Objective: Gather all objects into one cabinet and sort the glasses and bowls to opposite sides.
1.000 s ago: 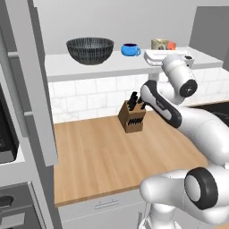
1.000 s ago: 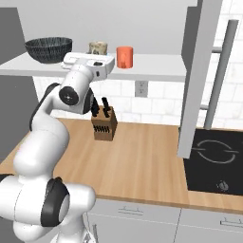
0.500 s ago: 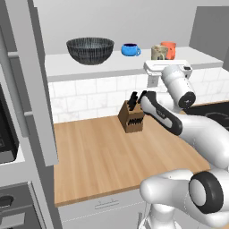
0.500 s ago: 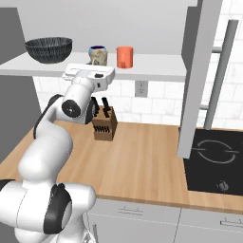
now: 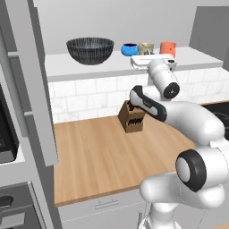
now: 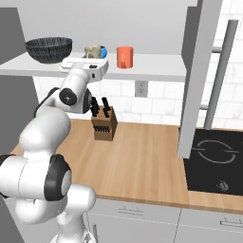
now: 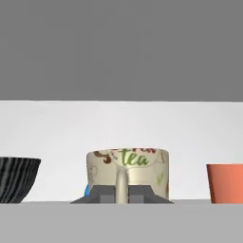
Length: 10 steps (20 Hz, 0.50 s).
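Four pieces of tableware: the beige mug is held by its handle in the gripper, the other three stand in a row on the shelf board [image 5: 80, 67] of the cabinet [image 6: 201, 76], whose door stands swung out.
Surface: wooden top [image 5: 98, 156] below the shelf, carrying a knife block [image 5: 133, 118] near its back edge by the tiled wall; a black hob [image 6: 213, 161] adjoins its right edge.
Arm: white, reaching up from the base so that the hand lies level with the front edge of the shelf.
Bowl [image 5: 90, 49]: dark grey, ribbed, widest piece, at the left end of the row, well apart from the cups.
Orange mug [image 6: 124, 57]: upright at the right end of the row, near the beige mug but not touching it.
Beige mug [image 7: 127, 174]: mottled, printed with the word "tea", held upright at the middle of the shelf, its handle turned toward the hand camera.
Blue cup [image 5: 129, 49]: squat, between the bowl and the beige mug, partly hidden behind the beige mug in the hand view.
End effector [image 7: 121, 193]: at the shelf's front edge, its two dark tips set one on each side of the beige mug's handle and holding it.
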Motion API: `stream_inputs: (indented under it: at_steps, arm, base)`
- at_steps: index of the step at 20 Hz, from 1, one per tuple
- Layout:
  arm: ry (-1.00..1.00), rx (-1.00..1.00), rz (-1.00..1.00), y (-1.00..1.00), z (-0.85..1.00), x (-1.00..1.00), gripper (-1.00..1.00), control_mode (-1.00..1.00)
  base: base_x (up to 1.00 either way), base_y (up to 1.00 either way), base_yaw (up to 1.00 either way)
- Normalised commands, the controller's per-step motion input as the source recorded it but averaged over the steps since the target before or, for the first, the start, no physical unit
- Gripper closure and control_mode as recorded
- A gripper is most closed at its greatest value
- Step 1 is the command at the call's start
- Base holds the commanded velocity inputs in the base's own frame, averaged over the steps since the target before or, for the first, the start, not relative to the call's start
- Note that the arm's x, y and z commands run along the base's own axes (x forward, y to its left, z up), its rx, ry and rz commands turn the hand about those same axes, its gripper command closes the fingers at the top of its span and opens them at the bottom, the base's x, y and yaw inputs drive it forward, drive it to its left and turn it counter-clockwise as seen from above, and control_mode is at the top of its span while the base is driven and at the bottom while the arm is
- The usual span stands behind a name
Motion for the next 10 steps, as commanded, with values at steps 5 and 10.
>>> stream_inputs:
  at_steps: [5,10]
  arm:
    - [-0.03,0.00,0.00,0.02,0.00,0.16,1.00,-1.00]
    - [-0.02,0.00,0.01,0.00,0.11,0.34,1.00,-1.00]
  base:
    - [0.00,0.00,0.00]
    - [0.00,0.00,0.00]
